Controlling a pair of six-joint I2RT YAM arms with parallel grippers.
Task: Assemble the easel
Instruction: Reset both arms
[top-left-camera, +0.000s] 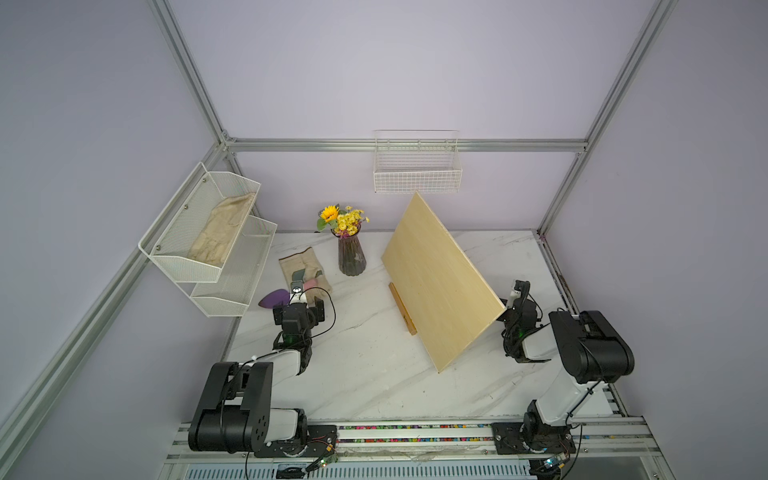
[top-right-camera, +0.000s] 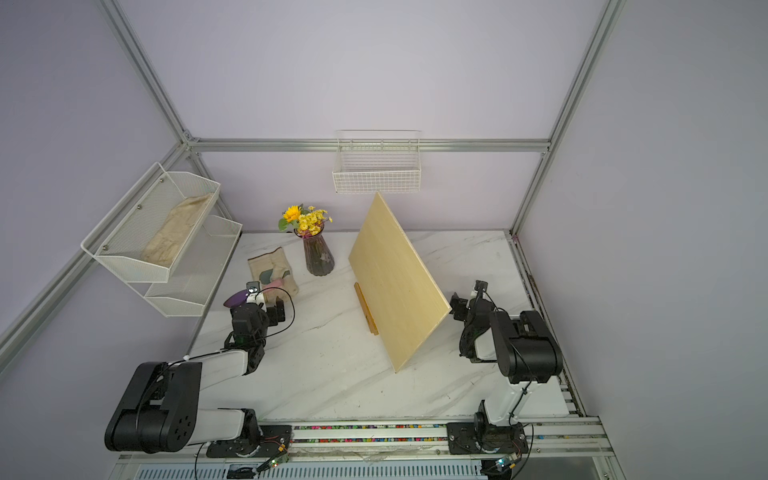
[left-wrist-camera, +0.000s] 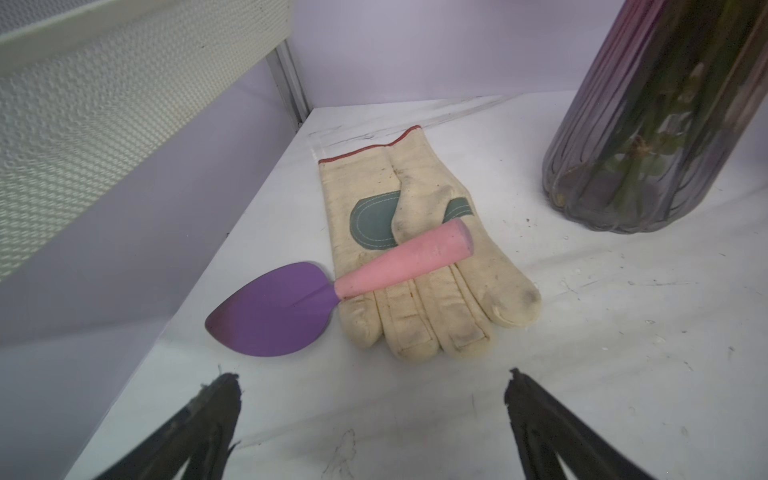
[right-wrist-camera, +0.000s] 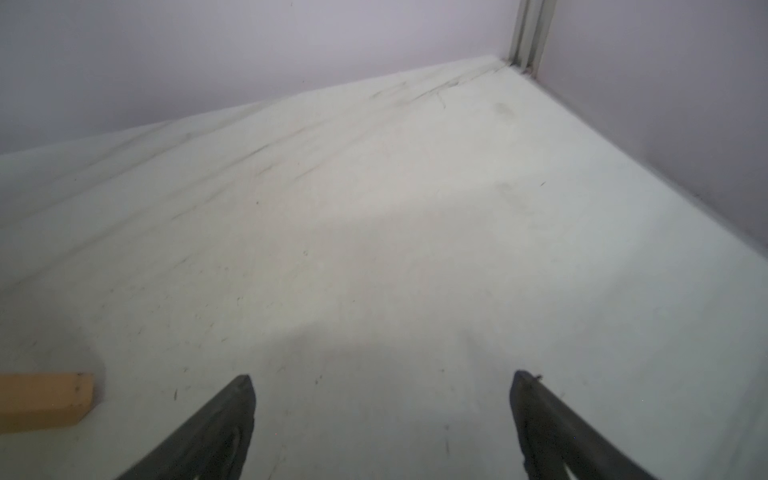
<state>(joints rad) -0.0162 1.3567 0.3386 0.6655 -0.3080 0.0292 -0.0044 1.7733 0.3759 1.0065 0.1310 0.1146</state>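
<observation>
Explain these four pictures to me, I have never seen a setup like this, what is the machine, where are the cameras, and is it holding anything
It is a robot with two arms, the left arm and the right arm, fixed at the near edge of a white table. Two pictures look down from above and are almost alike. The other two come from cameras on the wrists, so the dark left fingers and right fingers show. Both pairs stand open and hold nothing. On the table are a tilted pale board with a brown strip of the easel at its lower edge, a vase of flowers, and a glove with a trowel lying across it.
</observation>
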